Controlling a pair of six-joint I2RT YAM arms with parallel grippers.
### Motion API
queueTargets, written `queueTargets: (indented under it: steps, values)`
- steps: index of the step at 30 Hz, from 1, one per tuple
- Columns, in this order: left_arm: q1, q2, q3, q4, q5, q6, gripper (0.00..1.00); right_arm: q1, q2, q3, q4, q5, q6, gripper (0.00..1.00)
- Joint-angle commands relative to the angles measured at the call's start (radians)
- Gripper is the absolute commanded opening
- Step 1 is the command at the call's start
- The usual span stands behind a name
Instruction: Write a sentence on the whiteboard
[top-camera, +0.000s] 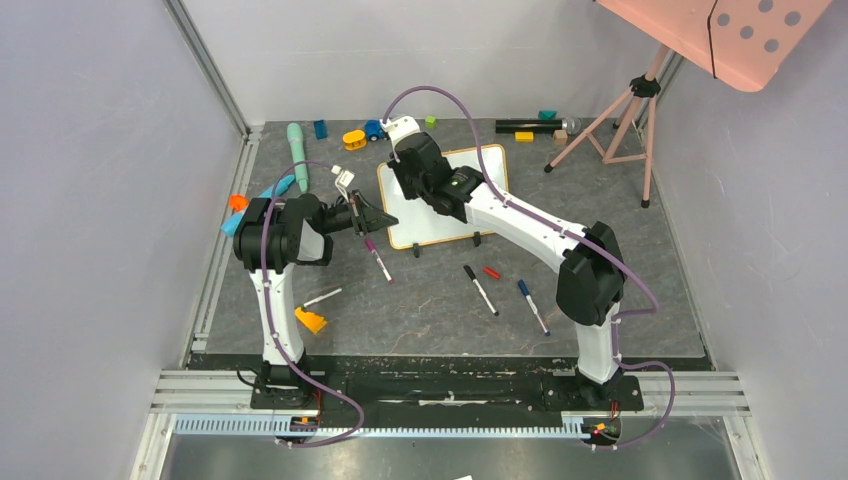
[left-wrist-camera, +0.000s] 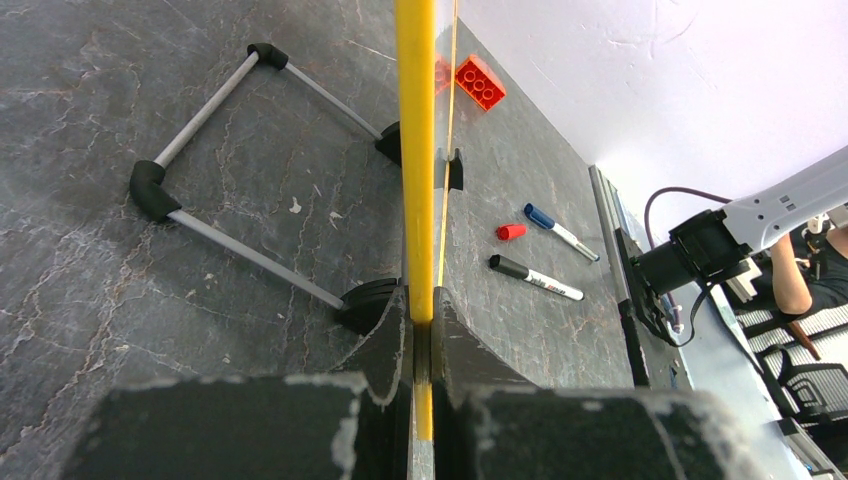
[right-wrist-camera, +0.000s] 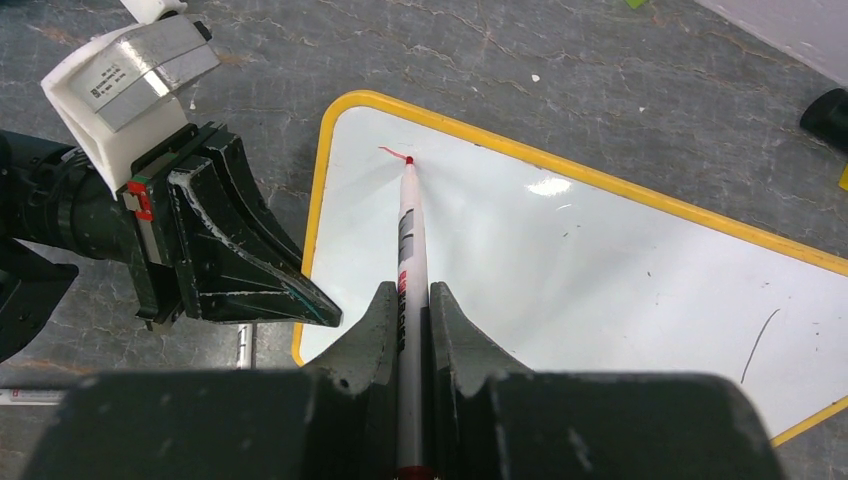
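The whiteboard (top-camera: 437, 226) with its yellow-orange frame stands tilted at the middle of the table. My left gripper (top-camera: 386, 219) is shut on its left edge; in the left wrist view the frame (left-wrist-camera: 414, 150) runs edge-on between the jaws of that gripper (left-wrist-camera: 422, 296). My right gripper (top-camera: 408, 172) hovers over the board's far left corner. In the right wrist view this gripper (right-wrist-camera: 412, 292) is shut on a red marker (right-wrist-camera: 408, 235). The marker's tip touches the whiteboard (right-wrist-camera: 560, 260). Of the sentence, only a short red stroke (right-wrist-camera: 392, 153) shows.
Loose markers lie in front of the board: purple-capped (top-camera: 378, 258), black (top-camera: 480, 290) and blue (top-camera: 533, 306), plus a red cap (top-camera: 491, 272). Toys line the back edge (top-camera: 354, 139). A pink tripod (top-camera: 620, 120) carrying a dotted panel (top-camera: 740, 35) stands at back right.
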Motion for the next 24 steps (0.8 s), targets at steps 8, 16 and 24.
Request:
queueTargets:
  steps: [8, 16, 24]
  values:
    - [-0.021, 0.018, -0.003, 0.068, 0.076, 0.038, 0.02, -0.012, -0.002, 0.025, 0.004, 0.012, -0.009, 0.00]
    - [-0.021, 0.018, -0.003, 0.068, 0.078, 0.038, 0.02, -0.012, 0.009, 0.044, 0.001, -0.004, -0.015, 0.00]
    - [-0.021, 0.020, -0.002, 0.068, 0.080, 0.037, 0.02, -0.012, 0.022, 0.044, 0.001, -0.010, -0.015, 0.00]
